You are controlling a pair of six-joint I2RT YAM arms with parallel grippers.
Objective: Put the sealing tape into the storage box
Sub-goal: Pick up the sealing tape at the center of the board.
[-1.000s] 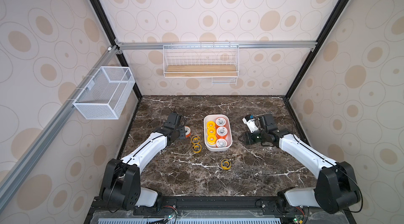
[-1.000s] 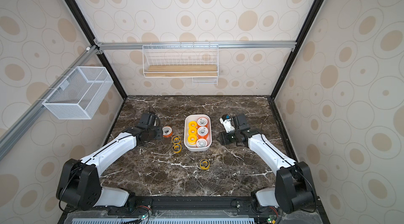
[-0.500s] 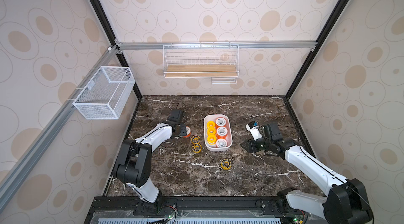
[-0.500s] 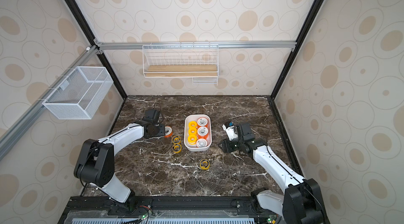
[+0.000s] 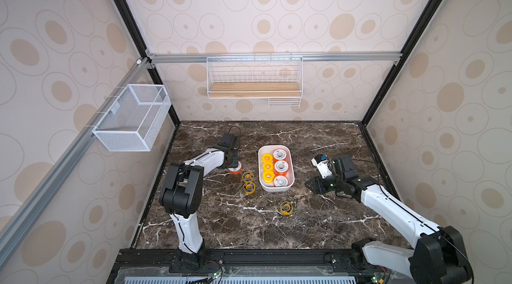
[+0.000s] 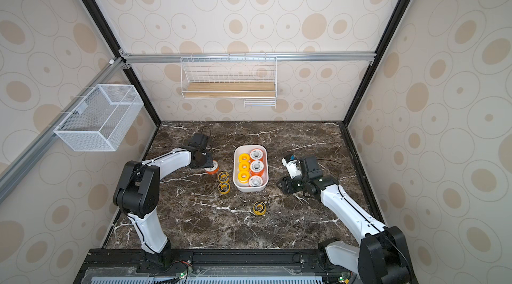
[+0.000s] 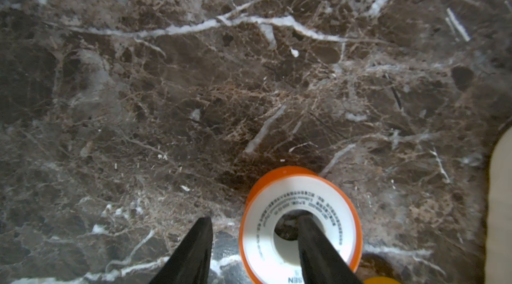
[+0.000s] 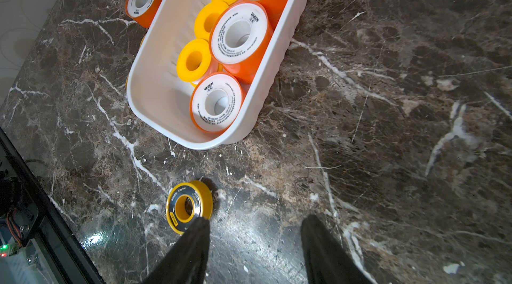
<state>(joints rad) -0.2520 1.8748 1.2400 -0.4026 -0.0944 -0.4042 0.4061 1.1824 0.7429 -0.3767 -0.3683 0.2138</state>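
I had the left tool (image 7: 255, 221) down on the orange spool (image 7: 300, 202), which lay flat on the counter (image 5: 249, 230) at about 9 o'clock from the storage box (image 5: 277, 189) in a top view. One finger (image 7: 313, 241) sat inside the spool's core. The other finger (image 7: 196, 243) stood outside the orange rim, with a strip of counter showing between them. The fingers were apart, astride the spool's wall and not yet pinching it.

The right tool (image 8: 255, 220) hung over bare counter at about 4 o'clock from the box. Its fingers were spread wide with nothing between them. A yellow spool with a dark ringed face (image 8: 174, 202) lay on the counter well away from the fingertips and below them, outside the gap. In a top view that spool (image 5: 286, 207) was near 6 o'clock from the box and about 8 o'clock from the tool.

Inside the box I counted three plain yellow spools (image 5: 268, 167) in a column on the 9 o'clock side and three orange spools (image 5: 280, 167) on the 3 o'clock side. Two more ringed yellow spools (image 5: 249, 187) lay close together on the counter at about 8 o'clock, just beside the box wall.
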